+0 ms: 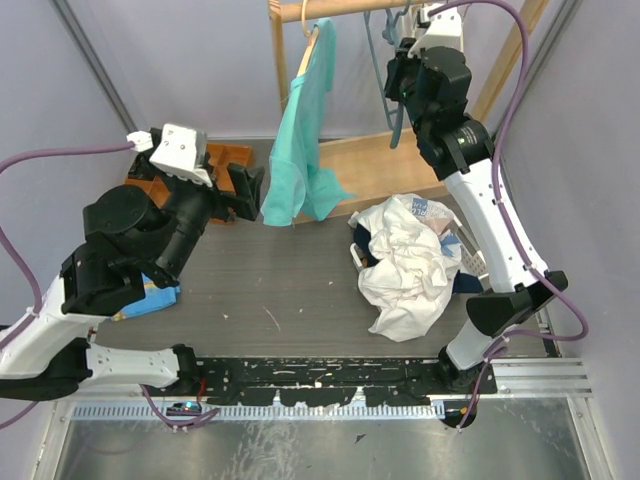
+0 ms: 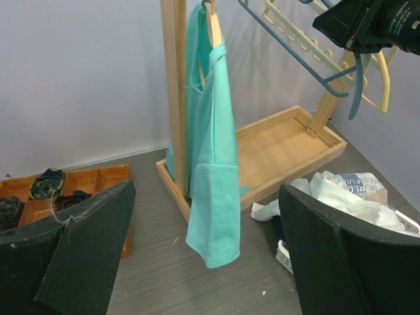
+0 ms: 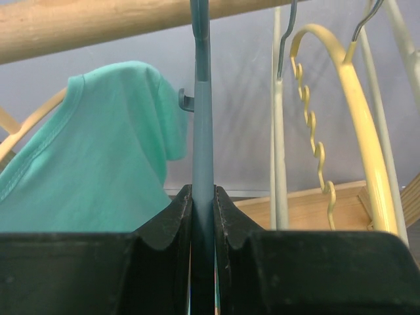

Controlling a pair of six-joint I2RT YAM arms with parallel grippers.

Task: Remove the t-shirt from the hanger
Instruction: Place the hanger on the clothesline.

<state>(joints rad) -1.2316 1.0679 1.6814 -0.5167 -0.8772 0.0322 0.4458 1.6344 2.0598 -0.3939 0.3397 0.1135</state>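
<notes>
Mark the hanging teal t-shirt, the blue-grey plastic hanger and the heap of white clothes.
hanging teal t-shirt (image 2: 213, 164): left wrist view, middle of the body.
blue-grey plastic hanger (image 3: 202, 131): right wrist view, its upright bar.
heap of white clothes (image 1: 405, 270): top external view, centre of the heap.

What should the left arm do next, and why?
Probably ease the left gripper forward to the lower edge of the shirt and close on it. Its jaws are wide open, short of the cloth; the shirt hangs on its hanger, and the right gripper is shut on a blue hanger.
</notes>
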